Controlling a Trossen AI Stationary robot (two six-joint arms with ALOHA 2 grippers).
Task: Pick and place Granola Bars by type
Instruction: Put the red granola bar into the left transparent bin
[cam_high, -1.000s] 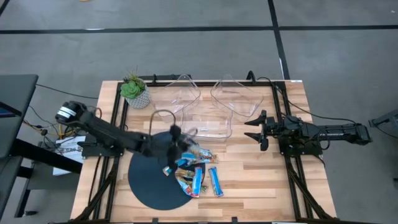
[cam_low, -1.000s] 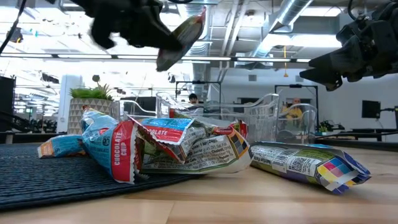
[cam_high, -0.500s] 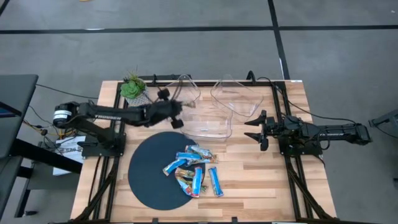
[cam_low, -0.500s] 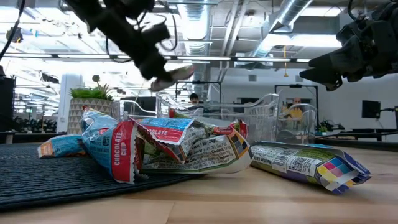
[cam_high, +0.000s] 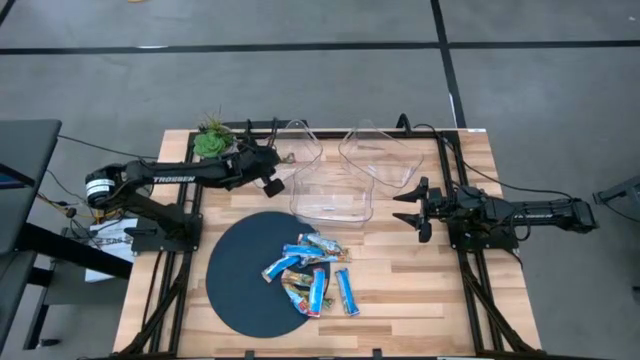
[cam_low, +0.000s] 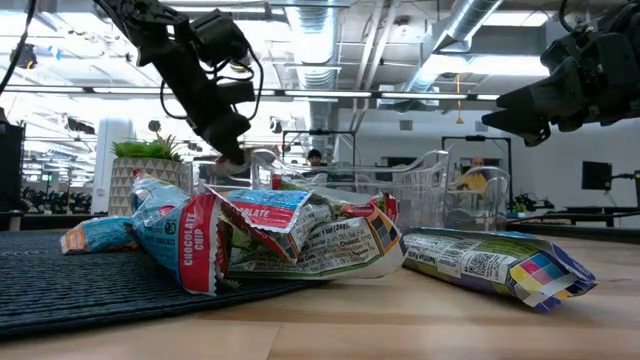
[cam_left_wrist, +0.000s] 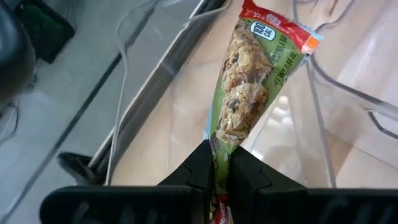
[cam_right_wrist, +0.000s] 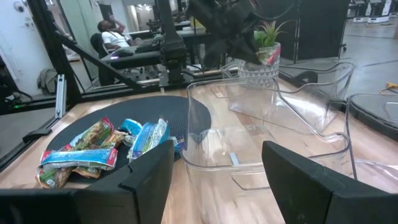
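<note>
My left gripper (cam_high: 274, 172) is at the far left of the table, beside the far-left clear bin (cam_high: 303, 148). It is shut on a granola bar (cam_left_wrist: 249, 87) in a green wrapper with a red end. The other Granola Bars (cam_high: 312, 274), mostly blue, lie heaped on the right edge of a dark round mat (cam_high: 235, 290), and one lies on the wood next to it. My right gripper (cam_high: 412, 207) stands open at the table's right side, touching nothing. My left gripper pinches the green bar's near end (cam_left_wrist: 219, 148) between its two fingers. The fingers come from the table's left, slanting down, and lie along the bar. The bar sticks out past the fingertips, lifted clear, with its red end (cam_left_wrist: 273, 28) toward the bin's rim.
Three clear bins stand at the far middle: the far-left one, a far-right one (cam_high: 385, 155) and a nearer one (cam_high: 335, 200). A potted plant (cam_high: 215, 142) is at the far left corner, just behind my left arm. Bare wood lies at the near right.
My left gripper has swung from above the heap of bars toward the table's far edge and left, to the far-left bin, rolling and tipping as it went. It has stayed shut on the green bar, which came along clear of the table.
</note>
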